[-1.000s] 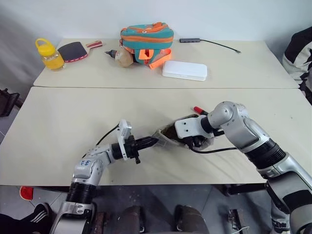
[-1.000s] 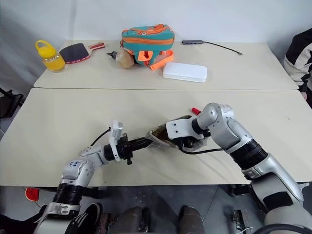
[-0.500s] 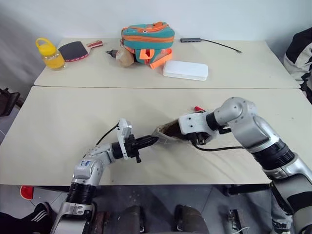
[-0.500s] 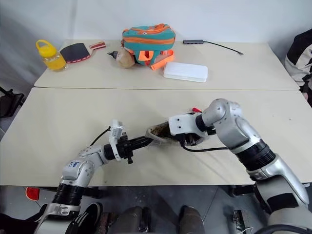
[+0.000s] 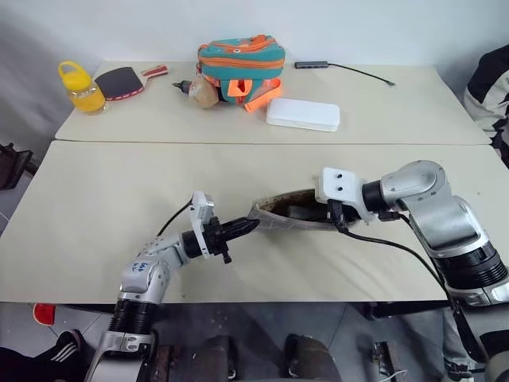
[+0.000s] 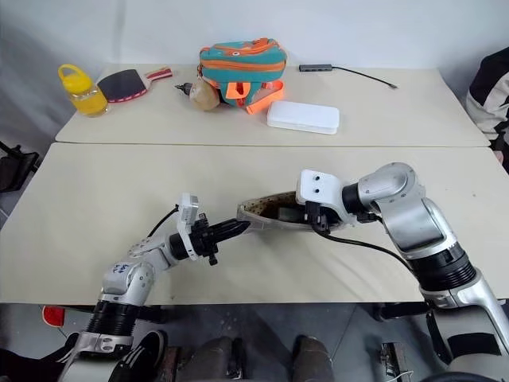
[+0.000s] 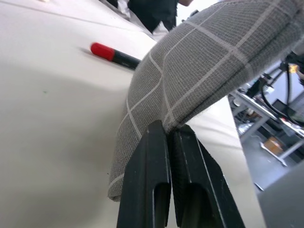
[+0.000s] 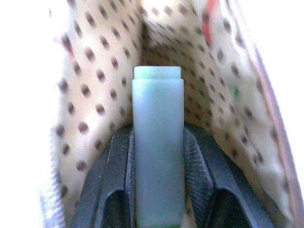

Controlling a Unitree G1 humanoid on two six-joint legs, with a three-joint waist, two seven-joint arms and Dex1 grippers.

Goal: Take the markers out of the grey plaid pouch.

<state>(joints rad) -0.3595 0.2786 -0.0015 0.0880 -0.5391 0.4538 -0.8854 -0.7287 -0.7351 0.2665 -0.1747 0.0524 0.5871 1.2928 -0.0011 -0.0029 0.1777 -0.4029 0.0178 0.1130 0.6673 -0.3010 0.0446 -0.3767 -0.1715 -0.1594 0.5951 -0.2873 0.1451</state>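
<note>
Soft, limp pouch (image 5: 290, 213) – left gripper (image 7: 168, 137) clenched on its corner. Inside the pouch, right gripper (image 8: 158, 142) grasps 1 stiff, light, slick marker (image 8: 157, 142) – hold mid-barrel.

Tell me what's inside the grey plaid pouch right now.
Inside the grey plaid pouch, the right gripper is shut on a pale green marker against the dotted lining. Whatever lies deeper is hidden. One red-capped marker already lies outside on the table.
</note>
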